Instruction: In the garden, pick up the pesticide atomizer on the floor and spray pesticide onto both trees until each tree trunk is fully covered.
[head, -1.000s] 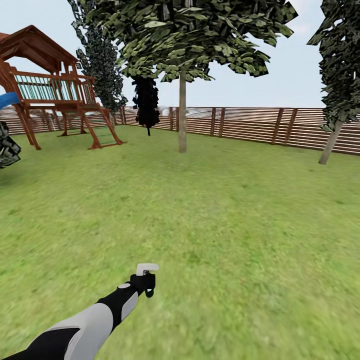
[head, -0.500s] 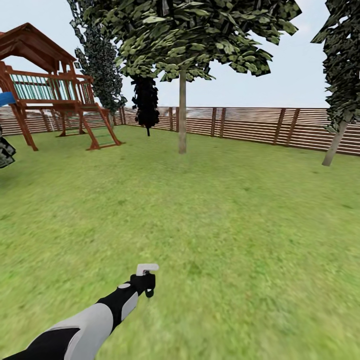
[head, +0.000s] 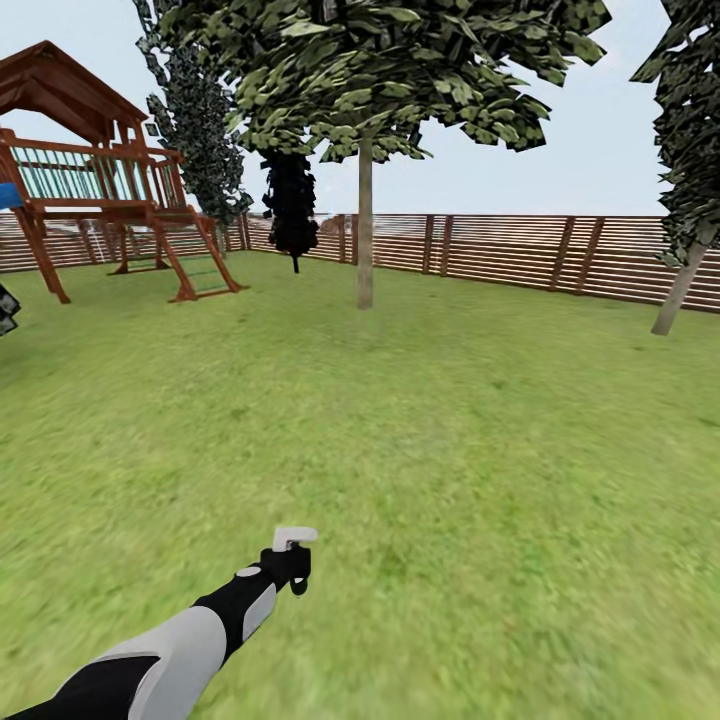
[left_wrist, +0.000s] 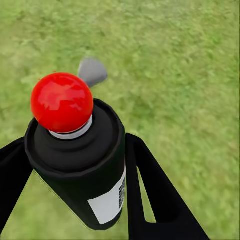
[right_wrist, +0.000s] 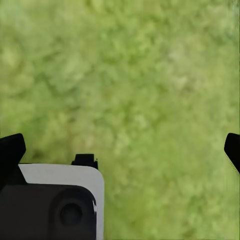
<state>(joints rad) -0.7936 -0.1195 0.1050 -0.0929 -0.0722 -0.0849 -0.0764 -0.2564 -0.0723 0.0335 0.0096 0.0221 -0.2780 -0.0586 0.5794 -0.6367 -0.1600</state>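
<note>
Left gripper (head: 290, 560) is clasping the small black pesticide atomizer (head: 291, 552), its round red top upward, low over the lawn; the straight grey-brown tree trunk (head: 365, 225) is standing well ahead, so approaching closer before spraying seems wise. At the left wrist, black fingers (left_wrist: 150, 190) are flanking the red-tipped bottle. At the right wrist, the right gripper (right_wrist: 122, 145) is gaping wide over grass.

light: bright, even daylight, pale sky | shadows: faint under the tree (head: 365, 220), none sharp on the lawn (head: 470, 420) | glare: white highlight on bottle's red tip (left_wrist: 62, 101) | blur: grass smeared, soft in both wrist views
</note>
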